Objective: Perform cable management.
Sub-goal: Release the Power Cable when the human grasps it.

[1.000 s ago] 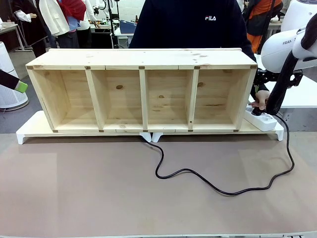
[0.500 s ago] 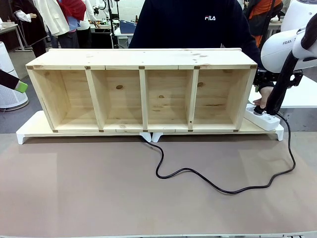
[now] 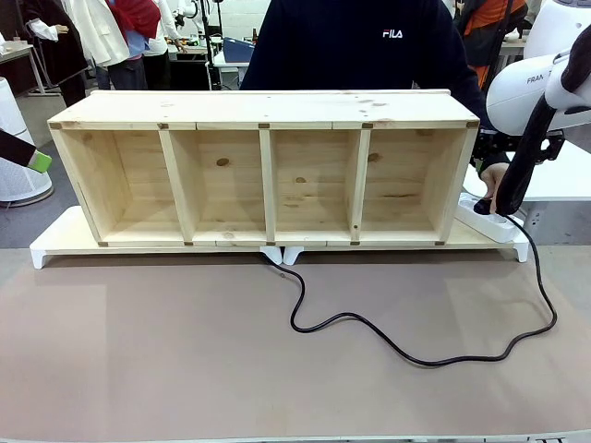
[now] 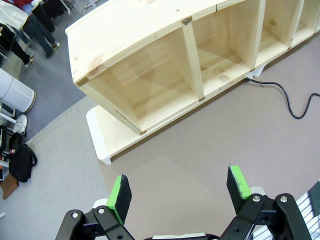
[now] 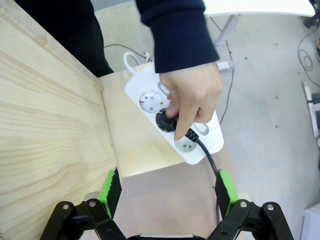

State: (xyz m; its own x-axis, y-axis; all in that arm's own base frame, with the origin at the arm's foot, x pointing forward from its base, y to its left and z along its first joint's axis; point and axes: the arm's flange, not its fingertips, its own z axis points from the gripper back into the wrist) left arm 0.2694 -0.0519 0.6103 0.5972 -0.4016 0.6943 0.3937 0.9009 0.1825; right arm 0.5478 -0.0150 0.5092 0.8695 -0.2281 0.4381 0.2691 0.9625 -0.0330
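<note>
Unplugging underway: person's hand grips the cable plug at the power strip; both grippers, left gripper and right gripper, gape empty; gathering the slack probably follows.

The left gripper hangs with jaws spread wide. The right gripper is likewise spread, the person's hand at its twelve o'clock.

— What moved over the last second?

— The person's hand shifted only slightly at the power strip, gripping the plug.

— And the cable?

— Its loop on the mat swung outward to the right, and the bend near the strip shifted further toward the table edge.

— The strip itself?

— It looked nudged slightly.
</note>
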